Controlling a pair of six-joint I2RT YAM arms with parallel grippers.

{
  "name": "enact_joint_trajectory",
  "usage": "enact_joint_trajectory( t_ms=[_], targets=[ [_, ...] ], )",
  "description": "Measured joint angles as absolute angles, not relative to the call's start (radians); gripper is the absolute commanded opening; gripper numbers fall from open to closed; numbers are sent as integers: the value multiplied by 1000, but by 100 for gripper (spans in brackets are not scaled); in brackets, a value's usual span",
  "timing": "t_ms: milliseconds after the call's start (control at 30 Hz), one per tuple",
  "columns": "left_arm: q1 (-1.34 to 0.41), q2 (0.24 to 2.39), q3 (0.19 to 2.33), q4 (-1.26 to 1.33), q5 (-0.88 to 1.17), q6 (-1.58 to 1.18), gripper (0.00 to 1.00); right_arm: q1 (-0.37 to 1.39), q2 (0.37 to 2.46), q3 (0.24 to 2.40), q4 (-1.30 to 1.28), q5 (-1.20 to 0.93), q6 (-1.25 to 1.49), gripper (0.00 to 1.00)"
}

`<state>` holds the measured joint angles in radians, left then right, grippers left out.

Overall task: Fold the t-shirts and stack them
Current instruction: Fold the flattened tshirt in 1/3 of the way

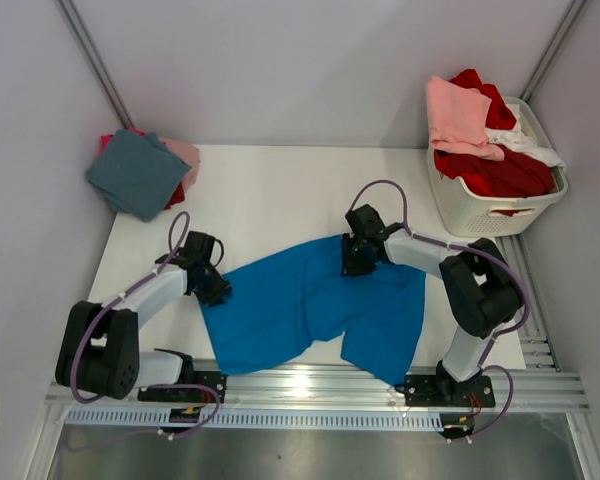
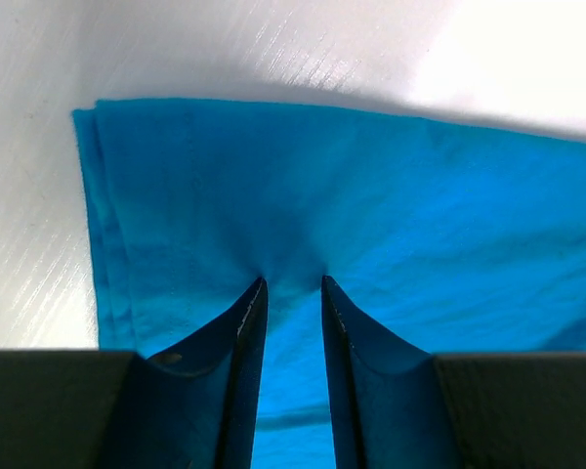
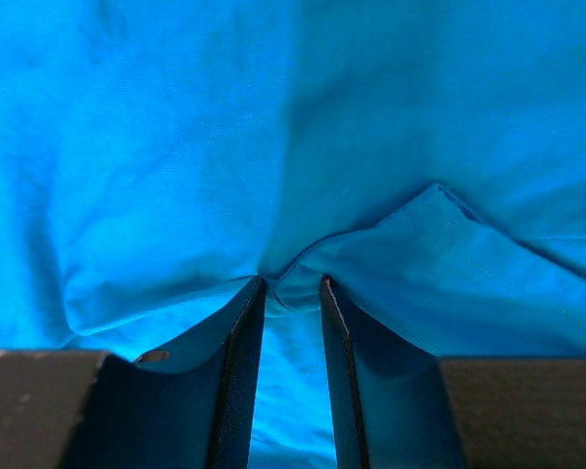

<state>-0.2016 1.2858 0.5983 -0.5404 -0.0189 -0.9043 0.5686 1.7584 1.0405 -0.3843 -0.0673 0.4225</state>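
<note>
Mid-table, left gripper (image 2: pixel 293 283) and right gripper (image 3: pixel 293 283) rested part-open on the spread blue t-shirt (image 1: pixel 310 310); seemingly three folded tees (image 1: pixel 138 172) lay stacked, unfolded tees (image 1: pixel 490 165) filled the basket (image 1: pixel 480 212).

Top: high above the near edge of the table (image 1: pixel 280 190), facing down, taking in all of it. Each wrist: very close, facing past own fingers (image 2: pixel 230 352) onto the tee (image 1: pixel 300 300). Shared by all three: only that tee.

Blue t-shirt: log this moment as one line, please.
blue t-shirt: rumpled on table | left tool: part-open at its left edge | right tool: part-open at its far edge | folded stack: far-left corner
</note>
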Motion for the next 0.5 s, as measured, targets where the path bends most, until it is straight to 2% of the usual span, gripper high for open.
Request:
enact_joint_trajectory(
  t_ms=[233, 500],
  targets=[
    [-205, 1395, 703, -633, -57, -881, 34, 547, 1808, 1088, -356, -110, 441, 34],
    [-142, 1629, 941, -745, -107, -796, 32, 493, 1835, 1123, -357, -160, 445, 34]
  ],
)
